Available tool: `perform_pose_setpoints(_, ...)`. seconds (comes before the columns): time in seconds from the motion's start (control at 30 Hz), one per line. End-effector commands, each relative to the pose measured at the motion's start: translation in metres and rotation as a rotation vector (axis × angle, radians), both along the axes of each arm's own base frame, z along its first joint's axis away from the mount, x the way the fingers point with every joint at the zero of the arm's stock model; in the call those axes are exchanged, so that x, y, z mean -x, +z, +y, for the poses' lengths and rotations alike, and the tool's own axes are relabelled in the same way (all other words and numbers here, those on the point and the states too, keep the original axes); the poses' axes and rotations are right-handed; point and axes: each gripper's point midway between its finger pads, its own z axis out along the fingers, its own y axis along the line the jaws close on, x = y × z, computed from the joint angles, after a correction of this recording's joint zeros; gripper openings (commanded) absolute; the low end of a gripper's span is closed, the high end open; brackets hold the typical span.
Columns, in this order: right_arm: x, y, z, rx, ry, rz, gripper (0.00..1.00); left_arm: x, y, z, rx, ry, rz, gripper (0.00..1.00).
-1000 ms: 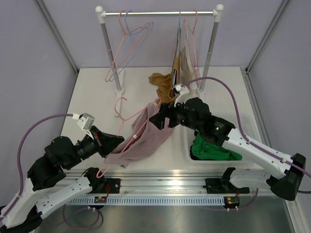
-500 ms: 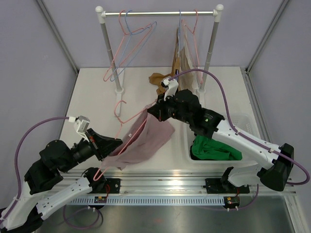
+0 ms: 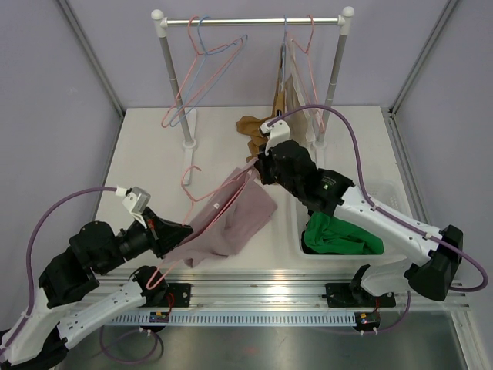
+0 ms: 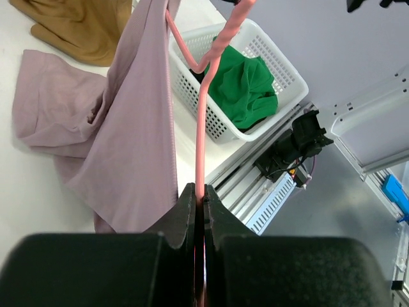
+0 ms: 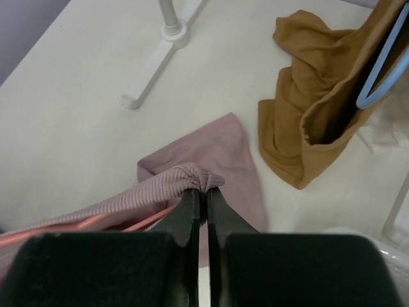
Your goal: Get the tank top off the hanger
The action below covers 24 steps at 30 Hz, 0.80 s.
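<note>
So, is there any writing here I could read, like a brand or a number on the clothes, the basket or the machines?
No text here can be read.
Small stickers on the front rail: too small to read.
Tank top, hanger, basket: no writing shows.

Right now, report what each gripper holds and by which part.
Left gripper: shut on the pink hanger, on a straight stretch of its wire. Right gripper: shut on the mauve tank top, pinching a bunched ribbed edge.
</note>
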Motion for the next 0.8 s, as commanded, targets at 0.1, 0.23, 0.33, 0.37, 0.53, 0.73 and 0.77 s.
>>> perform_pose_setpoints(0.1,-0.037,0.011,-0.028,0.046,-0.135,-0.056,0.0,0.025,0.034,0.004,0.058,-0.119,-0.095,0.0)
perform_pose_setpoints(0.23,-0.042,0.012,-0.037,0.051,-0.142,-0.037,0.0,0.032,0.048,0.013,0.067,-0.129,-0.144,0.0)
perform_pose_setpoints(0.33,-0.032,0.017,-0.036,-0.015,-0.094,-0.014,0.0,0.026,0.069,0.027,0.136,-0.042,-0.202,0.0)
perform_pose_setpoints(0.37,-0.014,0.018,-0.025,-0.07,0.009,0.014,0.0,0.021,0.075,0.03,0.167,-0.007,-0.223,0.0)
perform_pose_setpoints(0.53,0.059,0.047,0.025,-0.418,0.406,0.097,0.0,0.031,0.147,0.013,0.509,-0.095,-0.454,0.0)
perform_pose_setpoints(0.73,0.122,0.062,0.034,-0.542,0.666,0.223,0.0,0.009,0.188,-0.013,0.618,-0.075,-0.747,0.0)
perform_pose_setpoints(0.77,0.129,0.062,0.031,-0.543,0.689,0.225,0.0,-0.005,0.188,-0.023,0.596,-0.048,-0.748,0.0)
